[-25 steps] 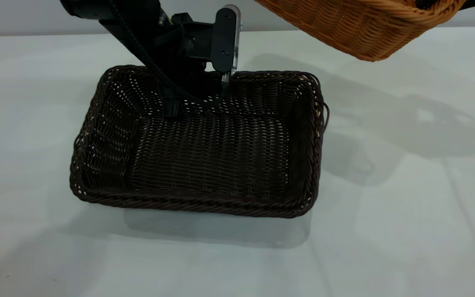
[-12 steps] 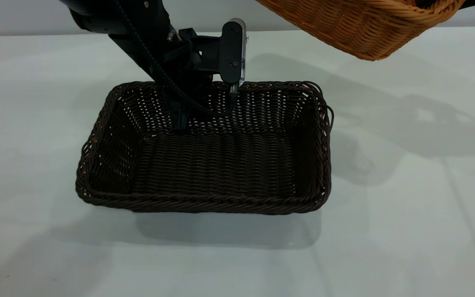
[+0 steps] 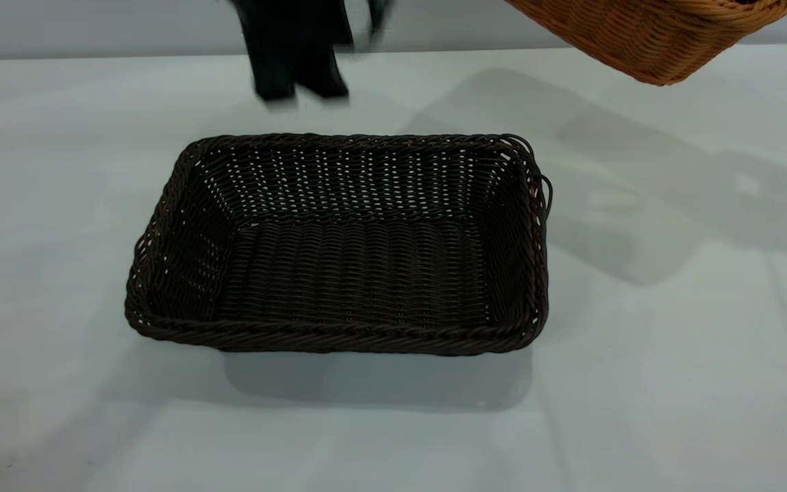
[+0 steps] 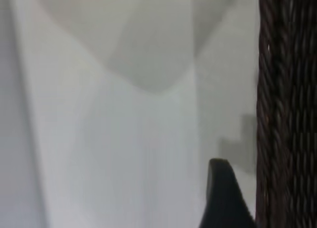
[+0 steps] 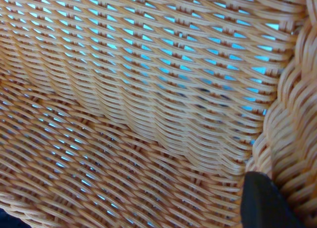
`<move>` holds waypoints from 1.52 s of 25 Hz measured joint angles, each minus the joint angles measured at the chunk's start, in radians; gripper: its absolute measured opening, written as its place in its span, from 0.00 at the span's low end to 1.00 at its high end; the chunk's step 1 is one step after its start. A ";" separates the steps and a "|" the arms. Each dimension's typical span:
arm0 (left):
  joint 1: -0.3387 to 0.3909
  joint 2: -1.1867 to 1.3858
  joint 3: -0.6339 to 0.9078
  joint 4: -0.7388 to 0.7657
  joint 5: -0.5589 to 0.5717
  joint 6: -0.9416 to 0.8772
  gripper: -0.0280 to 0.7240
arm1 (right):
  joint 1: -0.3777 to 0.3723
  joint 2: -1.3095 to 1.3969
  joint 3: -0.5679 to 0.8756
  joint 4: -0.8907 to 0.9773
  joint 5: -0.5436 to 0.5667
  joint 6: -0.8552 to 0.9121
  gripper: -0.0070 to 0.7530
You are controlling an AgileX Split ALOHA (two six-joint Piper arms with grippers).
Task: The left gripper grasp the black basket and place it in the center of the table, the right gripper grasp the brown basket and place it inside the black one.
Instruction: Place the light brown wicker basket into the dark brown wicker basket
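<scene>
The black basket stands flat on the white table, near its middle, with nothing in it. My left gripper is blurred, raised above the table just behind the basket's far rim, and holds nothing. In the left wrist view one of its fingers stands clear of the dark woven rim. The brown basket hangs tilted in the air at the top right. My right gripper is shut on its braided rim, with one finger inside the basket.
Shadows of the arms and the brown basket fall on the table right of the black basket. The table's far edge runs just behind the left gripper. Bare tabletop lies all around the black basket.
My left gripper has let go of the black basket's far rim and pulled up and back. The black basket has settled flat. The brown basket has moved a little right and up.
</scene>
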 joint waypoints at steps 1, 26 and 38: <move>0.001 -0.059 0.002 0.001 0.034 -0.006 0.57 | 0.003 0.000 0.000 0.000 -0.002 0.001 0.11; 0.003 -0.641 0.009 0.004 0.073 -0.168 0.55 | 0.545 0.132 -0.001 -0.241 -0.047 0.135 0.11; 0.003 -0.641 0.010 0.004 0.073 -0.168 0.55 | 0.545 0.184 -0.003 -0.273 -0.172 0.115 0.21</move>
